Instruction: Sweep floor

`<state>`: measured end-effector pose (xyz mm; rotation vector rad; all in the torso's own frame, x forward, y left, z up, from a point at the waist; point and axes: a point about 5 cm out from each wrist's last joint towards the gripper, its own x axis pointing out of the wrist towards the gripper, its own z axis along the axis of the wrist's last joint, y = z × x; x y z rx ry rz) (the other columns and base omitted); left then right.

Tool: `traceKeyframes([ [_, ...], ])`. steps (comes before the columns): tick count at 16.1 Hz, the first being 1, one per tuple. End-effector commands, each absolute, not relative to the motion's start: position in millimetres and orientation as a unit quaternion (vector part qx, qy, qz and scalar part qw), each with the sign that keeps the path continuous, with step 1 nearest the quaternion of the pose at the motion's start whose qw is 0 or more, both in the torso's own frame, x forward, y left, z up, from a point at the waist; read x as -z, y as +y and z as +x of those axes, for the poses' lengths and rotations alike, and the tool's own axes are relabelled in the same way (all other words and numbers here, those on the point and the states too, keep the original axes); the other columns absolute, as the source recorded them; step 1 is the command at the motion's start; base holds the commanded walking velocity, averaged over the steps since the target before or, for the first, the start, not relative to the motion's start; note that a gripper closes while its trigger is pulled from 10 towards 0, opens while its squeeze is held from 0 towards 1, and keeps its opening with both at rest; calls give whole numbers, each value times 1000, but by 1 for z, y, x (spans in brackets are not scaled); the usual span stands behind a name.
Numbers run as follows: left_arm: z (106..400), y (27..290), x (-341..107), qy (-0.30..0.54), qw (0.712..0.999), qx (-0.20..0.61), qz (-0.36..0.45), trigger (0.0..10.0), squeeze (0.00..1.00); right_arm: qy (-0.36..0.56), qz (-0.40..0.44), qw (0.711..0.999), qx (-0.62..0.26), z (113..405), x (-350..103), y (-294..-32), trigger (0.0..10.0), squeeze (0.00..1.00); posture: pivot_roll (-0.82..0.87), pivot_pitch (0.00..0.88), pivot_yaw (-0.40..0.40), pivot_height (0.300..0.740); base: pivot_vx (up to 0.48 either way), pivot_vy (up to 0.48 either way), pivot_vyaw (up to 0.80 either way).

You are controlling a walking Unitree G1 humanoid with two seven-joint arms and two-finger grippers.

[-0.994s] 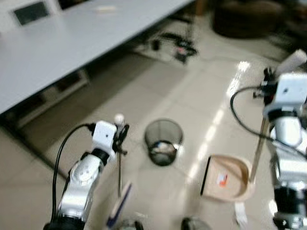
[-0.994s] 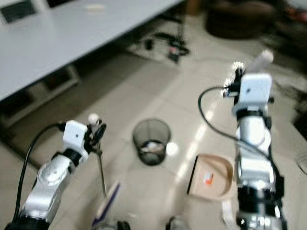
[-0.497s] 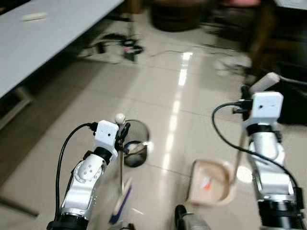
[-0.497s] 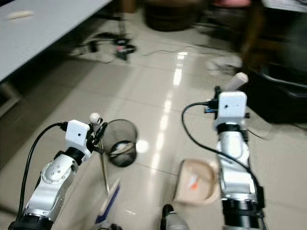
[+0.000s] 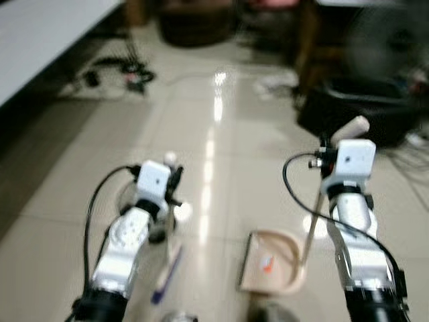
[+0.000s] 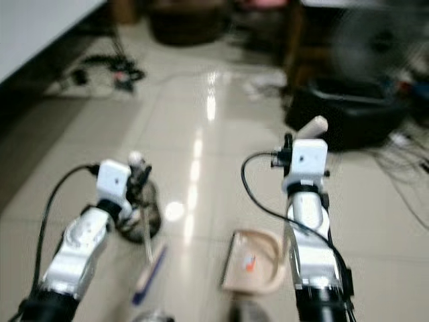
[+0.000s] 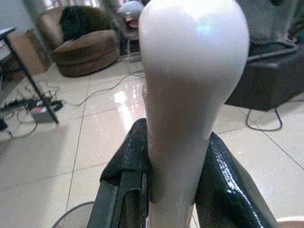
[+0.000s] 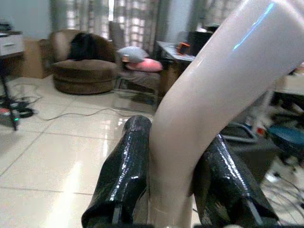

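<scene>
broom (image 5: 167, 272) in left claw (image 7: 164, 190), dustpan (image 5: 271, 263) in right claw (image 8: 173, 190).

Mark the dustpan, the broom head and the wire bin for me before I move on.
dustpan (image 5: 271, 265): left eye view, on the beige tray's inside floor.
broom head (image 6: 149, 275): right eye view, on the blue bristle block.
wire bin (image 6: 149, 211): right eye view, on the dark mesh wall beside the left arm.

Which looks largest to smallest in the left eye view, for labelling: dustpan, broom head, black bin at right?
1. black bin, though blurred and farther off, so likely bigger still.
2. dustpan.
3. broom head, a thin blurred strip seen edge-on, so its true size is unsure.
</scene>
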<state>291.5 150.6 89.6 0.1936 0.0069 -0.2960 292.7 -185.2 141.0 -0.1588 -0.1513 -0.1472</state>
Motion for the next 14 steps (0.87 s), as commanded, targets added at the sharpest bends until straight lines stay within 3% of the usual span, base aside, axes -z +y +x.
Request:
traceKeyframes([
  [1, 294, 148, -93, -4, 984, 145, 102, 10000, 0, -82, -88, 989, 86, 292, -144, -193, 10000, 0, -7, 60, 58, 740, 0, -480, 0],
  [7, 296, 148, -98, -16, 986, 133, 100, 10000, 0, -75, -92, 989, 88, 292, -140, -191, 10000, 0, -9, 59, 58, 740, 0, -468, 0],
  [14, 305, 145, -122, -64, 987, 120, 84, 10000, 0, -68, -59, 991, 95, 291, -134, -193, 10000, 0, -13, 51, 57, 740, 0, 0, 0],
])
